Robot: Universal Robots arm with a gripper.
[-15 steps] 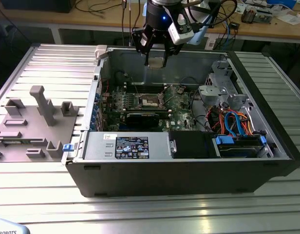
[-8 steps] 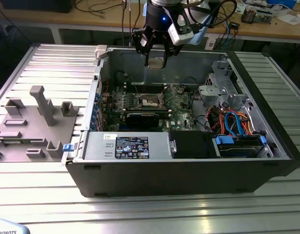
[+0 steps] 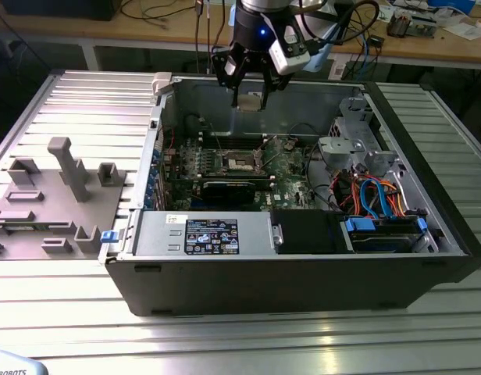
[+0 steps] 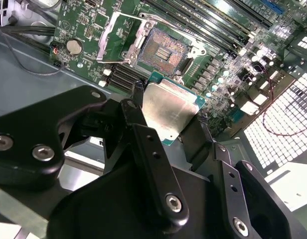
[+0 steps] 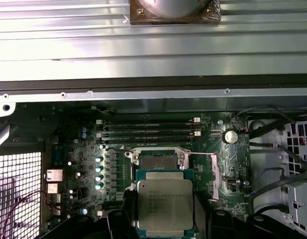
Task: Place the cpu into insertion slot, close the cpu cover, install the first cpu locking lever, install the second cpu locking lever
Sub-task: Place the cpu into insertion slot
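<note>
My gripper (image 3: 248, 95) hangs over the open computer case (image 3: 303, 273), shut on the cpu (image 3: 249, 102). In both wrist views the cpu (image 4: 168, 112) (image 5: 165, 206) is a flat square chip with a silvery top, pinched at two opposite edges by the black fingers (image 4: 138, 117). It is held in the air, apart from the board. The insertion slot (image 4: 163, 50) (image 5: 157, 160) (image 3: 242, 162) lies bare on the green motherboard (image 5: 83, 164). The cpu cover (image 4: 135, 41), a thin metal frame, is swung up beside the slot.
A long black card (image 3: 229, 190) lies across the board in front of the slot. Memory sticks (image 5: 148, 130) run along the slot's other side. A metal box with a label (image 3: 201, 234), drive bays with coloured cables (image 3: 373, 199) and a grey fixture (image 3: 53, 195) are nearby.
</note>
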